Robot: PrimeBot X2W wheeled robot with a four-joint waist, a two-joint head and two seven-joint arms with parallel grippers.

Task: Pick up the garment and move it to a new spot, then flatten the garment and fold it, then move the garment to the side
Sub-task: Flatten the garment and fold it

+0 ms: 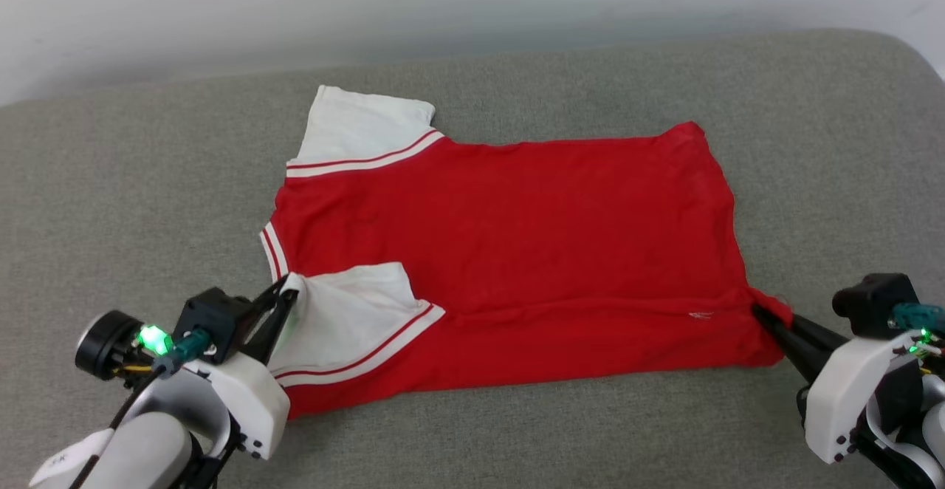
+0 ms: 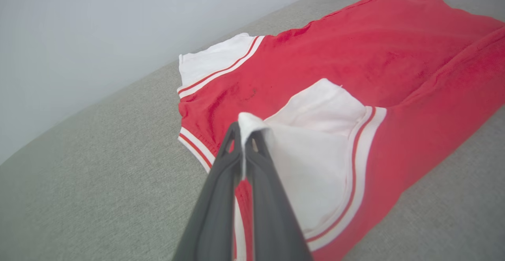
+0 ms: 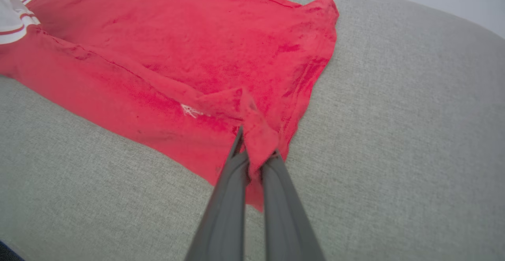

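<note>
The garment [image 1: 509, 252], a red T-shirt with white sleeves and red-and-white striped trim, lies spread on the grey cushion with its plain side up and its near edge folded over. My left gripper [image 1: 286, 298] is shut on the tip of the near white sleeve [image 2: 311, 166], lifting it slightly. My right gripper [image 1: 764, 315] is shut on the near hem corner [image 3: 258, 135] at the right, the red cloth bunched between its fingers. The far white sleeve [image 1: 362, 131] lies flat at the back left.
The grey cushion [image 1: 111, 201] stretches wide on both sides of the shirt and in front of it. A pale wall [image 1: 443, 1] runs along its back edge.
</note>
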